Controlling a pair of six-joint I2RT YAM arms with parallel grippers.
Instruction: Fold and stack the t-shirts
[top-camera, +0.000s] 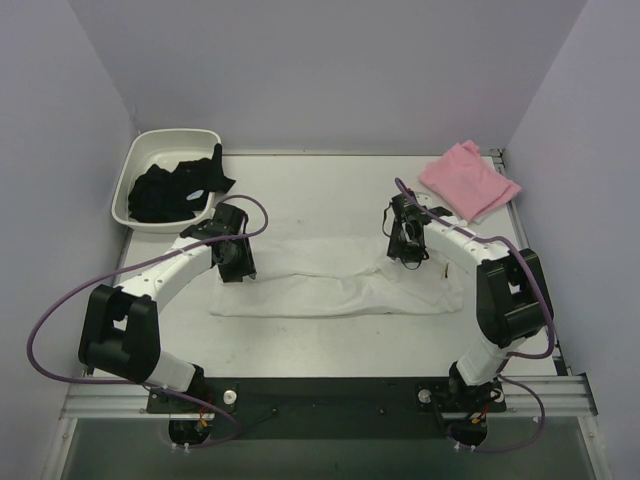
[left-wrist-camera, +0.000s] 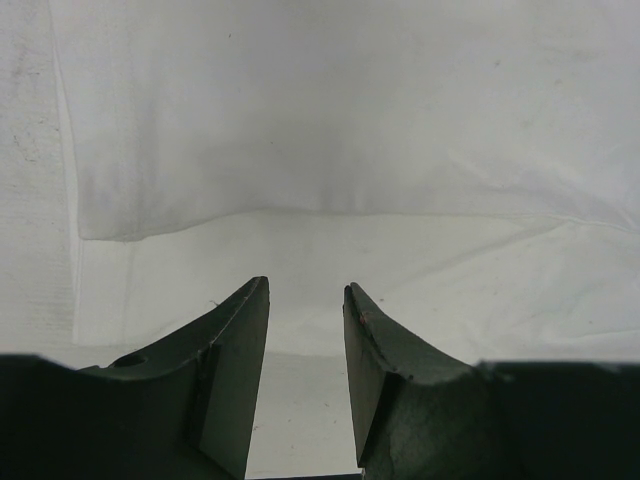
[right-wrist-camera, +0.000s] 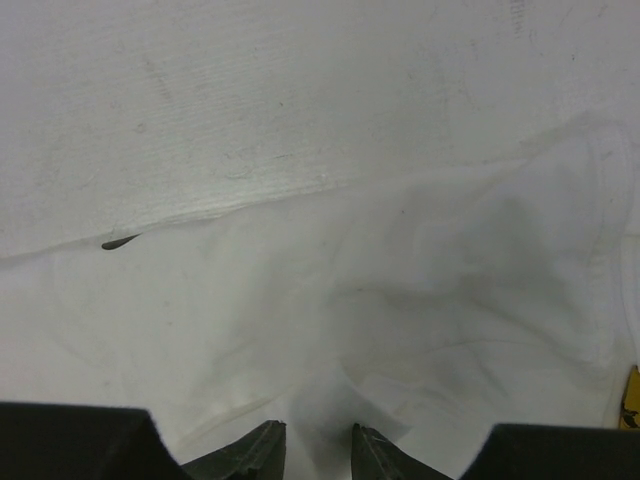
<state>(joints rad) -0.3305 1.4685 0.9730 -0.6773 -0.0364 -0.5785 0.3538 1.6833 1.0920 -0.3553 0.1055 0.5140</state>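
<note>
While scanning from the upper left of the top view, find a white rectangular plastic tub heaped with crumpled black clothes. Just below and right of it, see the left gripper poised over the left end of a long white cotton t-shirt, spread flat in a wide band across the middle of the white table. Through the left wrist camera, note dark jaws parted by a clear gap, gripping nothing, with only smooth white cloth and a folded edge beneath. Further right, meet the right gripper at the shirt's upper right end. Via the right wrist camera, note tips narrowly apart with a raised pucker of white cloth between them; cannot tell whether pinched or merely touched. At the upper right, see a folded plain pink t-shirt lying at the table's far corner, well apart from the white one.
</note>
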